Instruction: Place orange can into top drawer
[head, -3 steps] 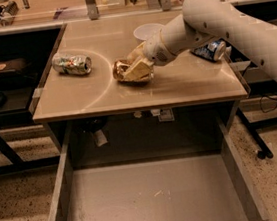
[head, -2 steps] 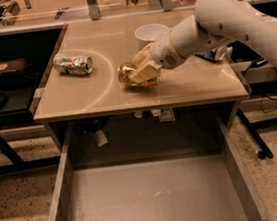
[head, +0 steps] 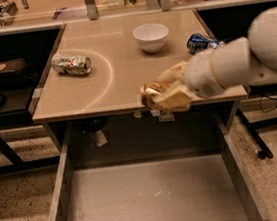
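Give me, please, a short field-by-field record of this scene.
table: tan top, drawer beneath
drawer: pulled open below the table's front
orange can: crushed, at the table's front edge, not yet in the drawer
gripper: right of centre at the front edge, shut on the orange can
bowl: upright, rear centre of the table
green can: lying on its side, left
blue can: lying right of the bowl

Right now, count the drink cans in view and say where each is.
3. The orange can is held by the gripper at the table's front edge, above the top drawer. The green-silver can lies on the table's left. The blue can lies right, partly behind the arm.
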### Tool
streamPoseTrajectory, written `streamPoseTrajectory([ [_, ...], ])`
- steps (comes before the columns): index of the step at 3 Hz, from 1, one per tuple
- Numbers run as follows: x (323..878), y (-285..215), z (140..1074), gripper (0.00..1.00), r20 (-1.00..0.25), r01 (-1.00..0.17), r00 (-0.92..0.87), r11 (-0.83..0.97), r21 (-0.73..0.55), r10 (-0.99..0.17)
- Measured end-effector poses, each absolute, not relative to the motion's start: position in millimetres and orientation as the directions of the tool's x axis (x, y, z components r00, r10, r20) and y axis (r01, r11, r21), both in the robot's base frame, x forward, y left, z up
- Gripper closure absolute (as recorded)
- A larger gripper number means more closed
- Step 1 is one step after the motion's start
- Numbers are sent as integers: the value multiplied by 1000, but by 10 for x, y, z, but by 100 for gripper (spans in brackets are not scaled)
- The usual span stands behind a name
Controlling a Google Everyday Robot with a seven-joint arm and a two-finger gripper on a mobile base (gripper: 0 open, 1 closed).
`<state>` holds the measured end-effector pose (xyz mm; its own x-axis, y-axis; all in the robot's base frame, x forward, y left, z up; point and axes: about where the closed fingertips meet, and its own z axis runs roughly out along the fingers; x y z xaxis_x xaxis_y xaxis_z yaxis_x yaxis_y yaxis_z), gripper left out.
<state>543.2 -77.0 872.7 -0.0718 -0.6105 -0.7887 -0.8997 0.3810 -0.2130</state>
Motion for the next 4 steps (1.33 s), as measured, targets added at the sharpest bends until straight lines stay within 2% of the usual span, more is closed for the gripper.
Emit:
streamPoseTrajectory([
  [1,4773,-931,8580,100,-783,-886,-118,421,-196,-611],
  [2,4336,-875,8330,100,-790,-890,-158,432,-146,-593],
  [4,4347,-777,8035,100,-799,-891,-168,435,-127,-578],
])
